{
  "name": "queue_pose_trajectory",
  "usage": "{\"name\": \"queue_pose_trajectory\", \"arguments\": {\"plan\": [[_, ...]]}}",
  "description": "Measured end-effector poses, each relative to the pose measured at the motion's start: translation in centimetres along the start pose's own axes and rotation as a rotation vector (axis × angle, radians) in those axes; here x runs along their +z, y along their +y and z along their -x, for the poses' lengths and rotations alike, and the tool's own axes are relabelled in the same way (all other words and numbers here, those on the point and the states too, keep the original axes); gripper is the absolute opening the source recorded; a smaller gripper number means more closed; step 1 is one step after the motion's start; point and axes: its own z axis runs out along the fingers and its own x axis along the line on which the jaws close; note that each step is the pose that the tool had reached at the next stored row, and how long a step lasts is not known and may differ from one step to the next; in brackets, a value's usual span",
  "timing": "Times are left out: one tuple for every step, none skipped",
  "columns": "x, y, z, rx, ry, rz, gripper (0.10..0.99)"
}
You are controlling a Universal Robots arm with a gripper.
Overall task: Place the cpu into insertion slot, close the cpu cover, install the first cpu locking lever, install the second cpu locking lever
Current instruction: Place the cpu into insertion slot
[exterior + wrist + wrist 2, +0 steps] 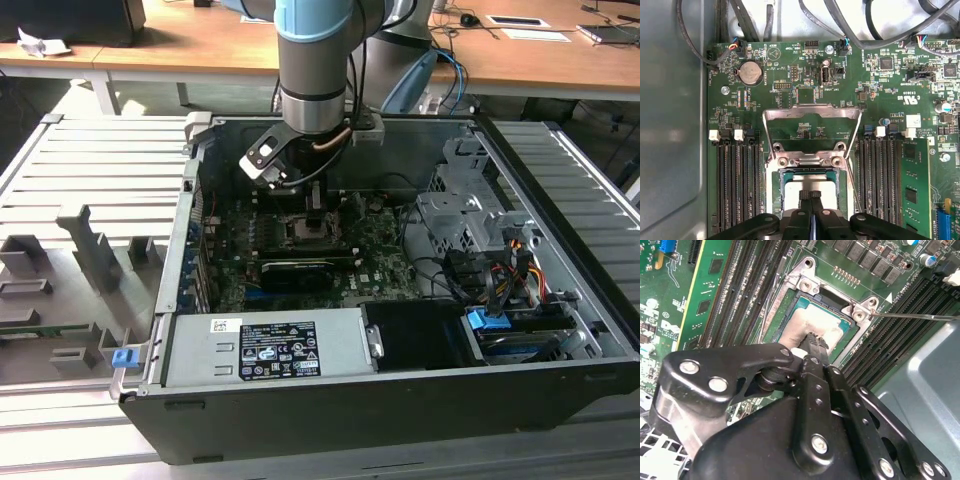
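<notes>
While the arm reaches into the open PC case (400, 400) in the exterior view, the end effector (316, 205) hangs over the insertion slot (325, 235). Case sits on a grey slatted worktop (80, 170), w/ wooden desks (200, 50) behind.

Second wrist view: cpu (815, 320) lies in the slot, fingers clenched, tips on its face.

First wrist view: cpu cover (812, 110) is flipped open, so cover & both levers are left, I'd judge.

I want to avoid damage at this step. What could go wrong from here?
1. The shut jaws are at the chip in the socket, touching or just above it; extra downward force could tilt it or harm the socket.
2. The cover is flipped open just beyond the jaws; a move that way might strike it.
</notes>
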Motion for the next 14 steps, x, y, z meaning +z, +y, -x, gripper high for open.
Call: {"name": "queue_pose_trajectory", "arguments": {"plan": [[0.00, 0.00, 0.00, 0.000, 0.0000, 0.000, 0.106], [-0.01, 0.00, 0.00, 0.000, 0.0000, 0.000, 0.106], [0.00, 0.00, 0.00, 0.000, 0.0000, 0.000, 0.106], [0.00, 0.00, 0.00, 0.001, -0.0001, 0.000, 0.106], [-0.01, 0.00, 0.00, 0.001, -0.0001, 0.000, 0.106], [-0.01, 0.00, 0.00, 0.001, 0.0000, 0.000, 0.106], [-0.02, 0.00, 0.00, 0.001, -0.0001, 0.000, 0.106], [-0.02, 0.00, 0.00, 0.001, -0.0001, 0.000, 0.106], [-0.02, 0.00, 0.00, 0.001, -0.0001, 0.000, 0.106], [-0.03, 0.00, 0.00, 0.002, -0.0001, 0.000, 0.106], [-0.08, 0.01, 0.00, 0.002, -0.0001, 0.000, 0.106], [-0.17, 0.01, 0.00, 0.002, -0.0002, 0.000, 0.106], [-0.19, 0.01, 0.00, 0.002, -0.0002, 0.000, 0.106], [-0.21, 0.01, 0.00, 0.002, -0.0002, 0.000, 0.106]]}}
